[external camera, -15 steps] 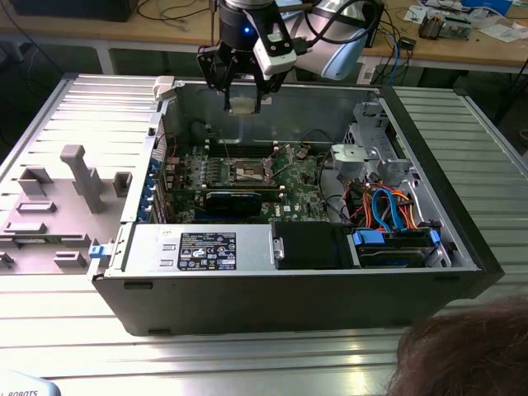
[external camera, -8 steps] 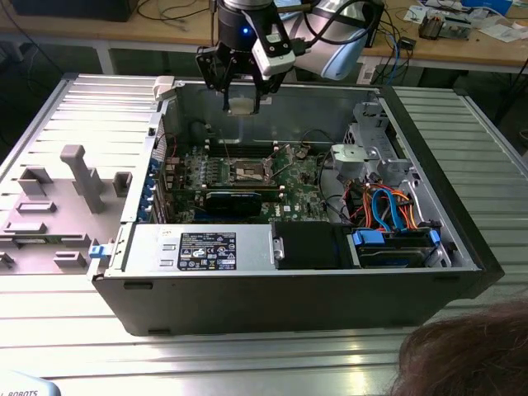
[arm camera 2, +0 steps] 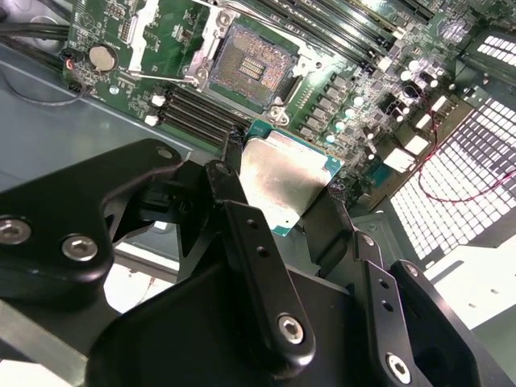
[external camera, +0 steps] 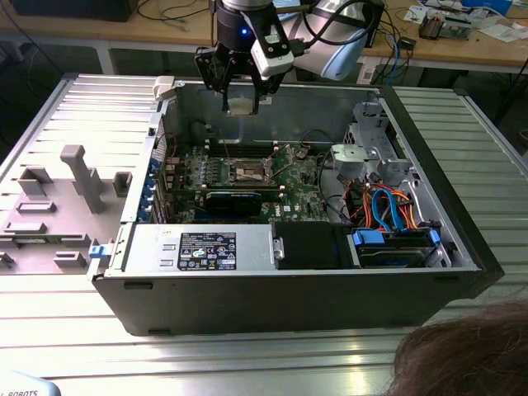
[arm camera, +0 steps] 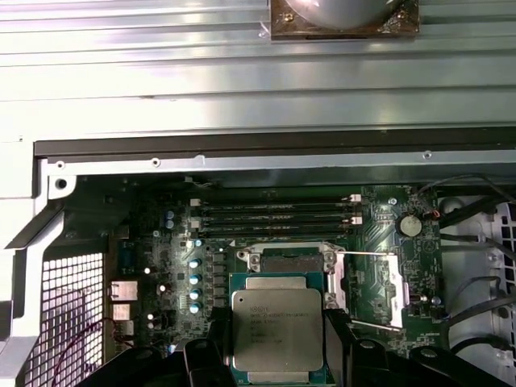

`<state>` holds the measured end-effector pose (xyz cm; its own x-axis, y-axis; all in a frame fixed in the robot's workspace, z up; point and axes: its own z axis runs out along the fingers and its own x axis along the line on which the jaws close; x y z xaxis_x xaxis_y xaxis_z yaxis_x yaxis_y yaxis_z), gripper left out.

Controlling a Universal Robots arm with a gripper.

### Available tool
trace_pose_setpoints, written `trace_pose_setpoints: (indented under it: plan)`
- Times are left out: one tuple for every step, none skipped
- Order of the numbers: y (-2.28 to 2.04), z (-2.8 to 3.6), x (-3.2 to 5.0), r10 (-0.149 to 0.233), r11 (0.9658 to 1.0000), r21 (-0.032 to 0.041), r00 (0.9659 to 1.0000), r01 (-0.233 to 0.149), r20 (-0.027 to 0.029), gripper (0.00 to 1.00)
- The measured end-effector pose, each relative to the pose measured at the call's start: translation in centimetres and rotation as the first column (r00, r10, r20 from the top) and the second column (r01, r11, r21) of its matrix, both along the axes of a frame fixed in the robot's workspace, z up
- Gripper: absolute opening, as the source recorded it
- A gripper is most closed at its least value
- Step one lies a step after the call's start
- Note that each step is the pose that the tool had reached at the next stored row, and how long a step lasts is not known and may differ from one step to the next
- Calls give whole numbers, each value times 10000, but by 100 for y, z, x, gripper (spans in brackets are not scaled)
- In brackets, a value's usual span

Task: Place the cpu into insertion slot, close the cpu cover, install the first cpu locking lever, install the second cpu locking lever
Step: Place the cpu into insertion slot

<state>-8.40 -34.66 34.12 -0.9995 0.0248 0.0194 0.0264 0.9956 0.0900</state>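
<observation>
1. Grey steel makes up the opened computer case [external camera: 289,305], which is laid on a slatted aluminium table [external camera: 478,140]. Its far wall could be struck by the load, since the claw is hung in front of that wall.
2. The arm [external camera: 247,16] is held near vertical over the case's open inside, with the wrist pointed down and well above the board.
3. The green motherboard [external camera: 301,177] is seen flat on the case floor.
4. The gripper [external camera: 242,99] is closed partway, and its two black fingers [arm camera 2: 250,242] are pressed against opposite edges of the chip.
5. The insertion slot [arm camera 2: 250,66] is left uncovered, with its contact field bare. Contacts could be bent if the chip were set down tilted or off-square.
6. The cpu cover [arm camera: 343,282] appears swung open beside the slot, and a thin locking lever [arm camera: 367,255] is seen released.
7. The cpu [arm camera: 278,330] is held in the air, clear of the slot. Only its thin edges are gripped, so a slip is judged possible.
</observation>
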Motion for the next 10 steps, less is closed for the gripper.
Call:
trace_pose_setpoints:
  plan:
    - [0, -1, -1, 1, 10000, 0, 10000, -1, 0, 54]
    - [0, -3, -5, -1, 10000, 0, 10000, 1, 0, 54]
    - [0, -6, -8, 0, 10000, 0, 10000, 0, 0, 54]
    - [0, -8, -13, 0, 10000, 0, 10000, 0, 0, 54]
    - [0, -10, -15, 0, 10000, 0, 10000, 0, 0, 54]
    - [0, -12, -16, 0, 10000, 0, 10000, 0, 0, 54]
    - [0, -14, -18, 0, 10000, 0, 10000, 0, 1, 54]
    - [0, -17, -21, 0, 10000, 0, 10000, 0, 1, 54]
    - [0, -18, -23, 0, 10000, 0, 10000, 0, 0, 54]
    - [0, -20, -25, -1, 10000, 0, 10000, 1, 1, 54]
